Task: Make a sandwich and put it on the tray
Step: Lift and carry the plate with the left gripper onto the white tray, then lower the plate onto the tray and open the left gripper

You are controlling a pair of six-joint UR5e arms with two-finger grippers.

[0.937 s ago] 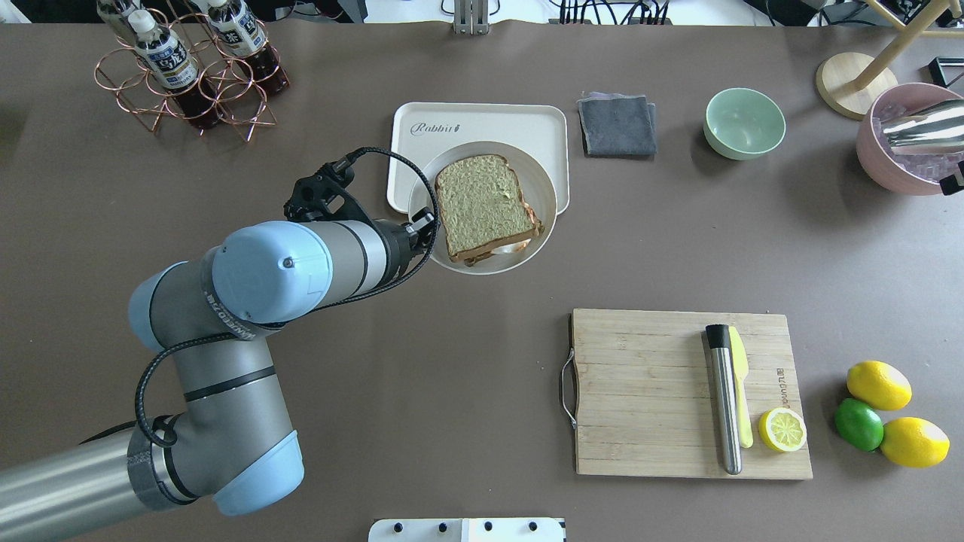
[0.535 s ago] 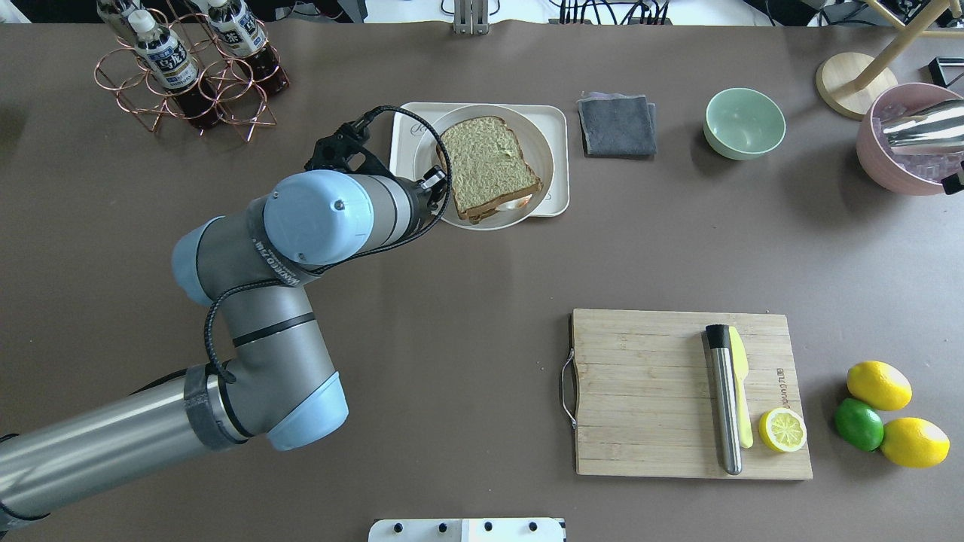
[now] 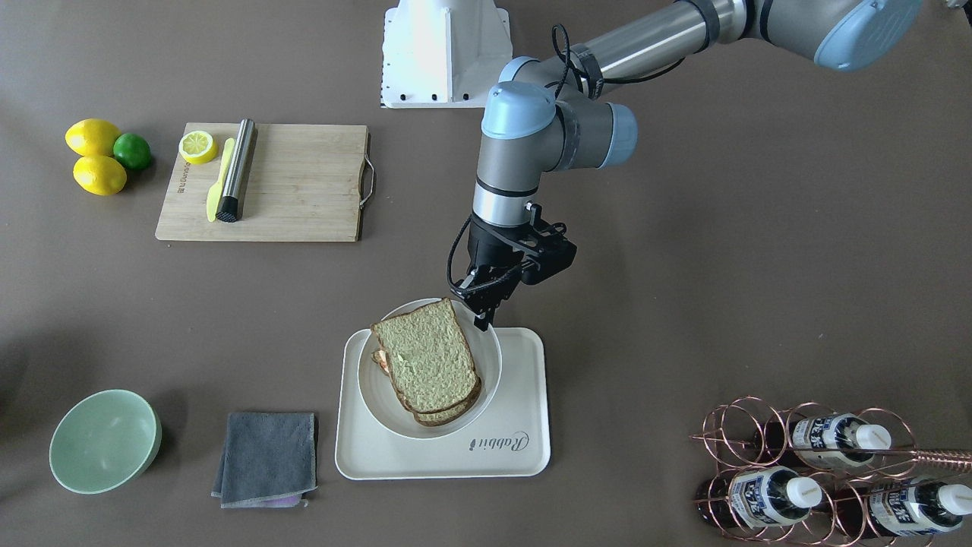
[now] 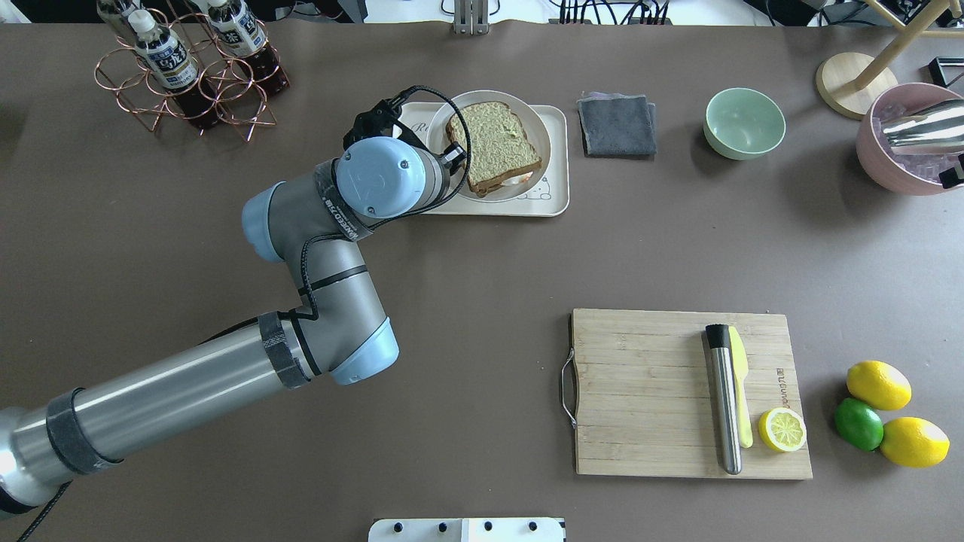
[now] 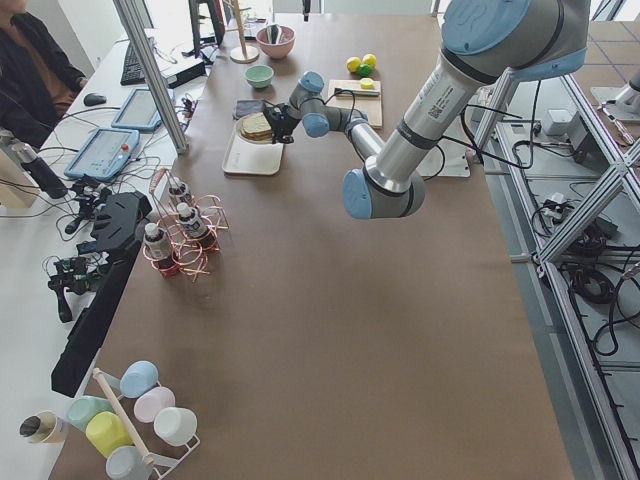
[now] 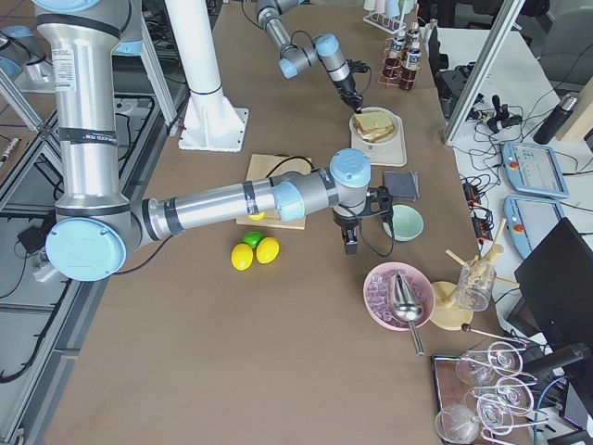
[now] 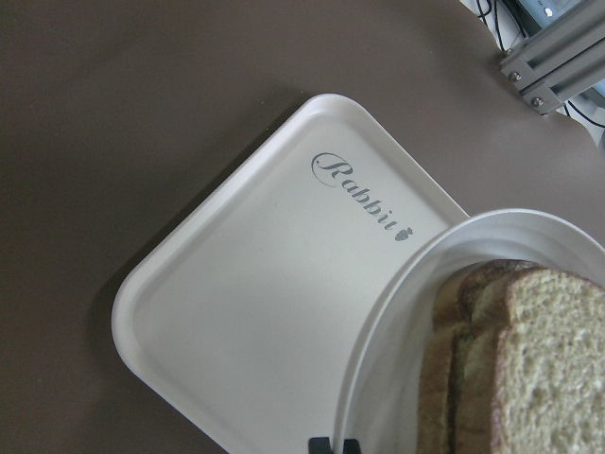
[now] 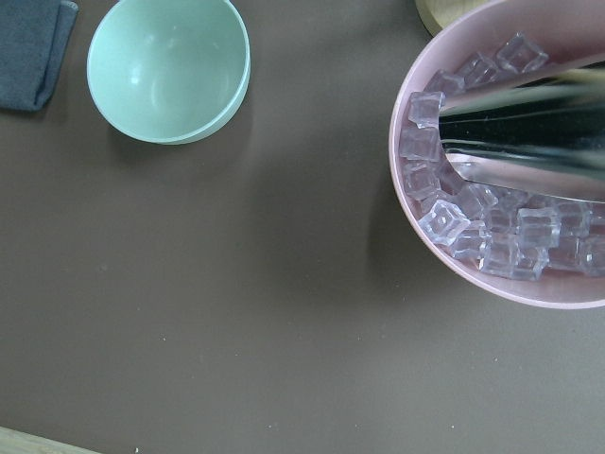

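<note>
The left gripper [image 3: 484, 317] is pinched narrow on the rim of the round white plate [image 3: 492, 357], on the side nearest the robot. In the left wrist view its fingertips [image 7: 319, 444] sit close together at that rim. The sandwich [image 3: 425, 357] lies on the plate, its top slice skewed over the lower one, with a sliver of filling [image 4: 518, 179] showing at one edge. The plate sits over the cream tray [image 3: 433, 456], leaving the "Rabbit" script uncovered. It hangs above the tray. The right gripper [image 6: 350, 243] hangs over bare table between the green bowl [image 8: 168, 68] and the pink bowl [image 8: 398, 180] of ice cubes [image 8: 444, 222]. I cannot tell how wide its jaws stand.
</note>
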